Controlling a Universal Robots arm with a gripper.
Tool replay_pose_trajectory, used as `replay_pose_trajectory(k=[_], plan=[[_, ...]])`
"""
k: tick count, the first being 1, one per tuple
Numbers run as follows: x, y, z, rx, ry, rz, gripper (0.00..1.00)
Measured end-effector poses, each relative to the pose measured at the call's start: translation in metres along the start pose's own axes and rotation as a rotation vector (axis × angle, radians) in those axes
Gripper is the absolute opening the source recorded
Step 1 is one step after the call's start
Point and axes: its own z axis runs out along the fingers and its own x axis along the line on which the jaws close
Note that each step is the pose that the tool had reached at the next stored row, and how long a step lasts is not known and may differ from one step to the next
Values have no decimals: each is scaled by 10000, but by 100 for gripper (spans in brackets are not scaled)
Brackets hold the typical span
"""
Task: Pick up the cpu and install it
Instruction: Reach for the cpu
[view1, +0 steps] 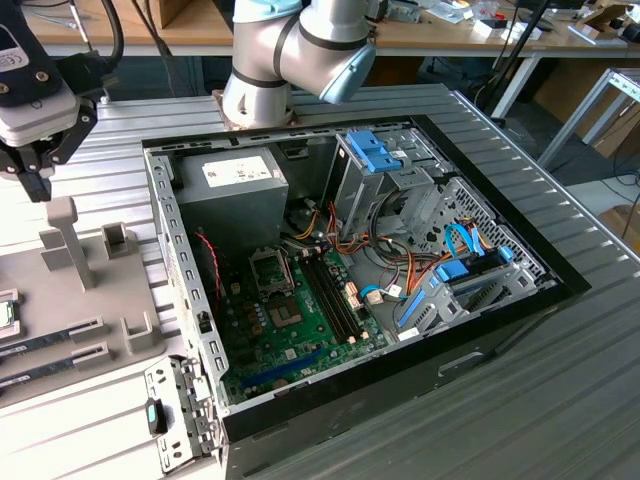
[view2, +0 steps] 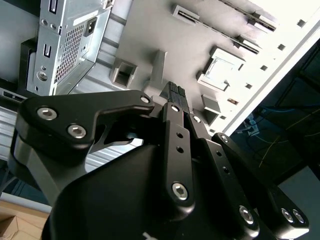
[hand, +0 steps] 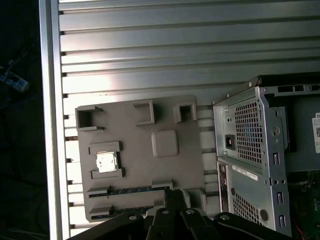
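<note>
Cpu (hand: 106, 161) seated in square recess of grey fixture plate (hand: 150, 120), at 9 o'clock of exterior view. End effector (view2: 175, 93) above plate, at 10 o'clock, fingertips pressed together, pinching nothing, apart from cpu. Open computer case (view1: 380, 260) at 3 o'clock of plate, on ribbed desk (view1: 560, 400).

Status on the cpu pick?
Gripper shut, empty, over grey tray. Cpu seated in its tray pocket, untouched. Nothing lying over it.
</note>
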Motion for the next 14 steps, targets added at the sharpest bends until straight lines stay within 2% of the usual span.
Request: replay_pose_trajectory(k=[14], plan=[[56,-5,9,-1,-1,0,11]])
